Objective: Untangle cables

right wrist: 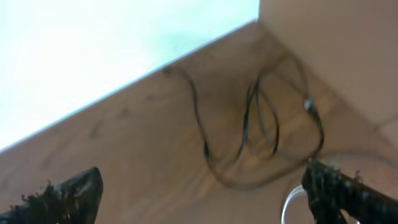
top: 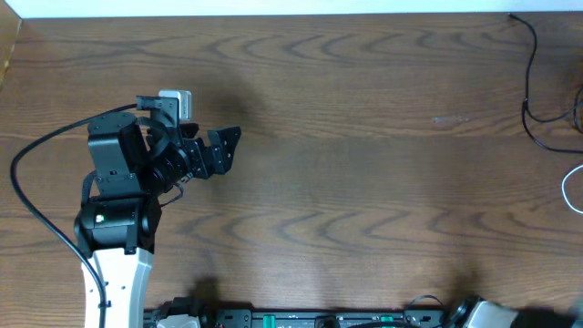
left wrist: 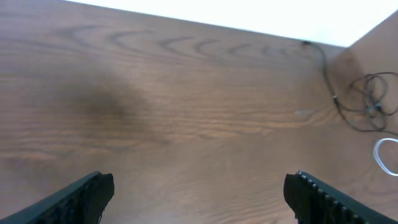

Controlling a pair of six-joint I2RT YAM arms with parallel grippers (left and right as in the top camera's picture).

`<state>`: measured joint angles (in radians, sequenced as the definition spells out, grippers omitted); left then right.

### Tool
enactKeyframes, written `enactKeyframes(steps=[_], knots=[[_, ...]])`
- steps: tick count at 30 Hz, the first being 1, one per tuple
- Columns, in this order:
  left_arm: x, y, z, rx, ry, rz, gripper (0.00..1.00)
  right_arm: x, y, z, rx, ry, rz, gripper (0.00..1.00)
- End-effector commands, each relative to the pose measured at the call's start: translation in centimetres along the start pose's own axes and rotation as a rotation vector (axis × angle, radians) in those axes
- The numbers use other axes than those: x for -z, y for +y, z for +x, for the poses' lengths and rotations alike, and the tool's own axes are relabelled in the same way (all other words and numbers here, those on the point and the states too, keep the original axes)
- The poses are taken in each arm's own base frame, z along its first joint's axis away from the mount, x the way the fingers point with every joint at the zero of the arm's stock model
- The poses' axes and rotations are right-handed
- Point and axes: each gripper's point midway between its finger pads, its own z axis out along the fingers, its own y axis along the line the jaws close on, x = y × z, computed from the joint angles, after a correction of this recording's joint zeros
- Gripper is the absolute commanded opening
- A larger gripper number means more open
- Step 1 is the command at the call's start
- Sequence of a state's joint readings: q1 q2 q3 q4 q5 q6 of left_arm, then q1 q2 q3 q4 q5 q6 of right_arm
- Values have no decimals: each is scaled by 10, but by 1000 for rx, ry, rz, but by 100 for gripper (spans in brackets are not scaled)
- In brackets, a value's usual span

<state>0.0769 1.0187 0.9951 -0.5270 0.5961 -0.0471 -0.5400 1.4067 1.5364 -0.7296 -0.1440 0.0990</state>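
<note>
The cables lie at the table's far right. Thin black cables (top: pixel 532 111) run in loose loops from the back edge, and a white cable (top: pixel 570 189) curves just in front of them. In the left wrist view the black loops (left wrist: pixel 368 103) and the white cable (left wrist: pixel 382 155) sit far off to the right. My left gripper (top: pixel 228 151) hangs open over bare wood at the left, nothing between its fingers (left wrist: pixel 87 196). My right gripper (right wrist: pixel 202 194) is open high above the table.
A raised wooden wall (right wrist: pixel 336 50) bounds the table's right side just behind the cables. The left arm's thick black cable (top: pixel 32 173) arcs off to the left. Only a bit of the right arm's base (top: pixel 487 314) shows at the bottom edge.
</note>
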Motion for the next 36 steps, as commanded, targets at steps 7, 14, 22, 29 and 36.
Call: enactKeyframes(steps=[7,14,22,29,36], knots=[[2,18,30,-38,81,-97,93,57,62,108,75,22,-157,99],[39,23,47,-61,-18,-222,93,77,84,189,141,73,-247,99],[41,25,85,-33,19,-224,93,73,98,244,248,142,-238,99],[38,25,95,-24,48,-208,93,81,100,254,283,116,-148,99],[37,23,95,-25,47,-199,93,81,120,230,323,11,-224,99]])
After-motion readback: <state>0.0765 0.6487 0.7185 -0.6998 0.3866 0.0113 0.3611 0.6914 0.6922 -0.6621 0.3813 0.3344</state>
